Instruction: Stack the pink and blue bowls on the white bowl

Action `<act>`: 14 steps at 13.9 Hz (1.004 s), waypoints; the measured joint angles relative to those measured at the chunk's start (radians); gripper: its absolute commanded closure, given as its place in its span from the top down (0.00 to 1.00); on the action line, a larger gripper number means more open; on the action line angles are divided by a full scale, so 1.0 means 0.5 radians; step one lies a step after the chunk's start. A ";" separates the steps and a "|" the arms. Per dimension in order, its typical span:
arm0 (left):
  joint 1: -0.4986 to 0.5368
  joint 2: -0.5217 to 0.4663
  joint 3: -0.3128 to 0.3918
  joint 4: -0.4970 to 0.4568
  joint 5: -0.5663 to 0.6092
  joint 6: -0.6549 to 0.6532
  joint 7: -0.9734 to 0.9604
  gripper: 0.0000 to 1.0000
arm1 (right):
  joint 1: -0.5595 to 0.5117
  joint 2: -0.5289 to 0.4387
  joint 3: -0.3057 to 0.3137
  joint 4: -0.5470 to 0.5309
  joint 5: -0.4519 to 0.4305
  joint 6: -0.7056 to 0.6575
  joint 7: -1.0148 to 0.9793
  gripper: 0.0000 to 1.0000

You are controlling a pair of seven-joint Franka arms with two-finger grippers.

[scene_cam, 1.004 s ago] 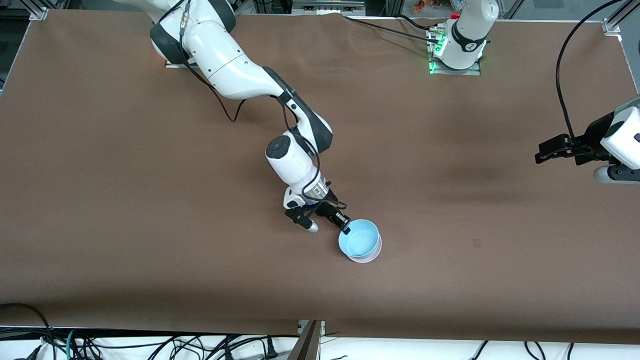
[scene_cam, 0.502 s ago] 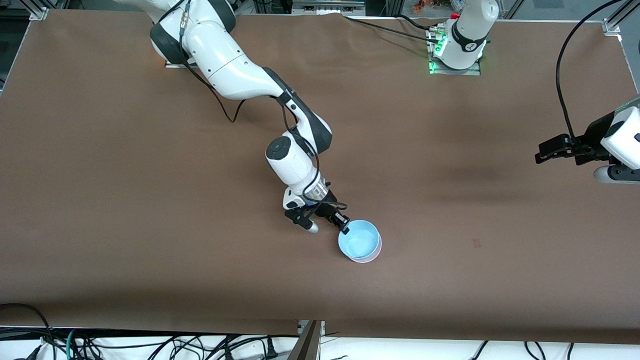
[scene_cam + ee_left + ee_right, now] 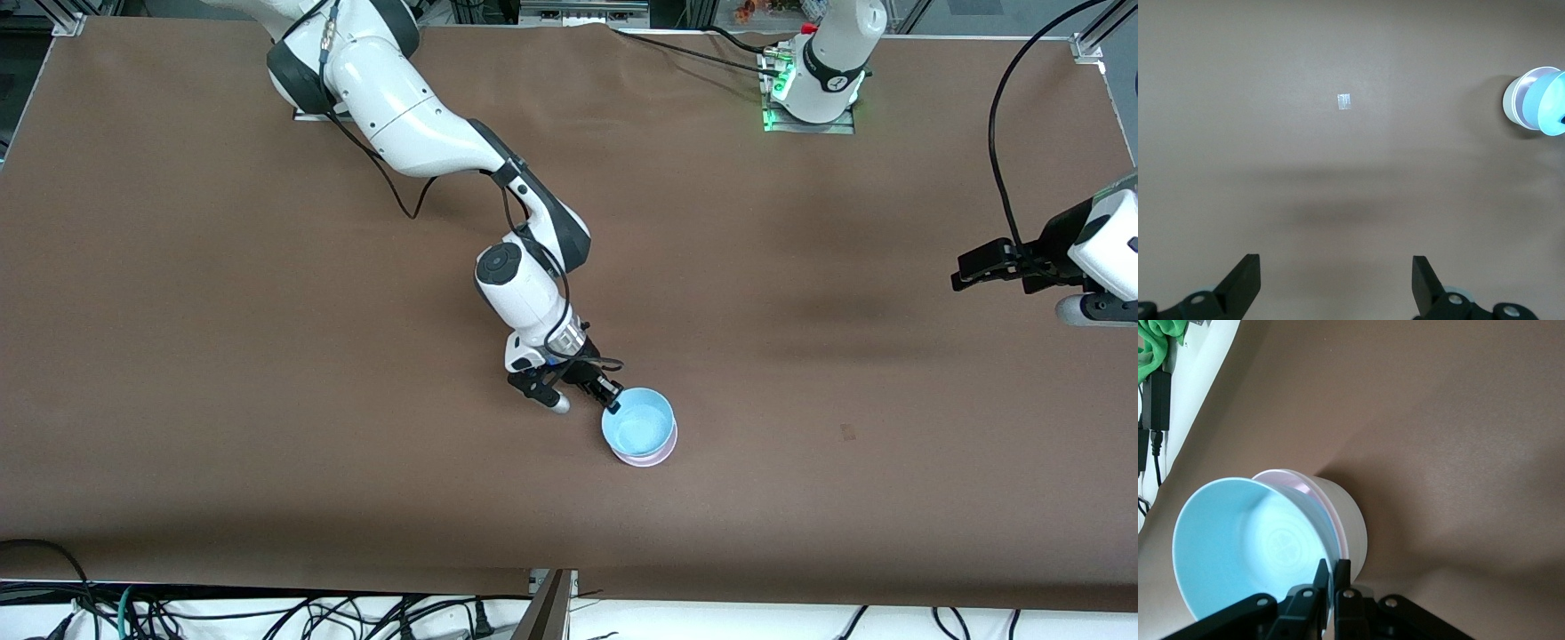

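The sky-blue bowl [image 3: 638,428] sits tilted in the pale pink bowl [image 3: 647,457], whose rim shows just under it, in the middle of the table. In the right wrist view the blue bowl [image 3: 1245,547] rests in the pink bowl [image 3: 1305,490], which sits in the white bowl [image 3: 1348,520]. My right gripper [image 3: 612,408] is shut on the blue bowl's rim, one finger inside and one outside [image 3: 1333,573]. My left gripper [image 3: 969,267] waits open and empty over the left arm's end of the table [image 3: 1336,283]. The stack also shows in the left wrist view [image 3: 1538,100].
The brown table [image 3: 267,356] is bare around the stack. A small pale mark [image 3: 1345,101] lies on the table between the stack and the left arm's end. Cables [image 3: 267,613] hang along the table edge nearest the front camera.
My right gripper and the blue bowl have shifted slightly, and the bowl has settled a little lower into the pink bowl. The left arm has not moved.
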 measured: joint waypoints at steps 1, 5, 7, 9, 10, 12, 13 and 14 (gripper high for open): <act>0.000 0.000 0.000 0.000 0.000 0.000 0.000 1.00 | 0.000 0.000 0.000 0.000 0.000 -0.009 -0.001 0.19; 0.000 0.000 -0.001 0.000 0.000 0.000 0.000 1.00 | 0.000 0.000 0.000 0.002 -0.001 -0.020 -0.005 0.32; 0.000 0.000 -0.001 0.000 0.000 0.000 0.000 1.00 | 0.000 0.000 -0.004 0.009 -0.001 -0.094 -0.007 0.37; 0.000 0.000 -0.001 0.000 0.000 0.000 0.000 1.00 | -0.002 -0.004 -0.007 0.037 -0.001 -0.181 -0.007 0.49; 0.000 0.000 -0.001 0.000 0.000 0.000 0.000 1.00 | -0.003 -0.013 -0.007 0.051 -0.001 -0.224 -0.007 0.62; 0.000 0.000 -0.001 0.000 0.000 0.000 0.000 1.00 | -0.011 -0.058 -0.008 0.081 -0.001 -0.340 -0.007 1.00; 0.000 0.000 -0.001 0.001 0.000 0.000 0.000 1.00 | -0.022 -0.094 -0.008 0.097 -0.001 -0.403 -0.007 1.00; 0.000 0.000 -0.001 0.001 0.000 0.000 0.000 1.00 | -0.038 -0.136 -0.009 0.115 -0.001 -0.478 -0.007 1.00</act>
